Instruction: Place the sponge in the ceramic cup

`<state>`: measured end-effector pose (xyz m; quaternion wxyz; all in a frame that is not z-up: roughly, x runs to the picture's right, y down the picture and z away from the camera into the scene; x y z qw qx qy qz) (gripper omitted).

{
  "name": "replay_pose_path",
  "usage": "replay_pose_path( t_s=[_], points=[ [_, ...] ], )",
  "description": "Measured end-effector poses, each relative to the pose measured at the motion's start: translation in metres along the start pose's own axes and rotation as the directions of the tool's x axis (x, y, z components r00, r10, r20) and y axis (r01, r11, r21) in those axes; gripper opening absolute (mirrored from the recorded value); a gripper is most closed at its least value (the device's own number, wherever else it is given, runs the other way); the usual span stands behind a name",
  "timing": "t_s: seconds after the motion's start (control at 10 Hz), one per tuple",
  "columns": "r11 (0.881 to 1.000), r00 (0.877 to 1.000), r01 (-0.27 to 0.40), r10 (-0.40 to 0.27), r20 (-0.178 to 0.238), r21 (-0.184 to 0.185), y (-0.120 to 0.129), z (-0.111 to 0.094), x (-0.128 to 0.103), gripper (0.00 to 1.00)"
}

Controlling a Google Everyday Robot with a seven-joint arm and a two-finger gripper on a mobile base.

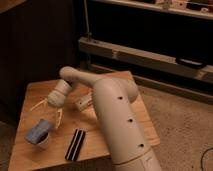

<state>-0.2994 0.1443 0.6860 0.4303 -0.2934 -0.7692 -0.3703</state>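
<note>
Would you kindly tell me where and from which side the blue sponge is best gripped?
Probably from above, across its short sides. The sponge lies tilted over the mouth of the ceramic cup, so its top and edges are exposed and its underside is blocked. The end effector hangs open just above it.

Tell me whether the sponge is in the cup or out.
In, partly: the blue sponge rests in the cup, sticking above its rim. The gripper hangs just above, open.
</note>
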Motion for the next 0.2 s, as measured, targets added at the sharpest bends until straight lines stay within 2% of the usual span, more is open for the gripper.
replay_pose_path(
  t_s=[0.2],
  points=[
    [1.000,1.000,0.001,-0.001,0.002,-0.002,-0.0010,0.0014,0.0002,0.80]
  ],
)
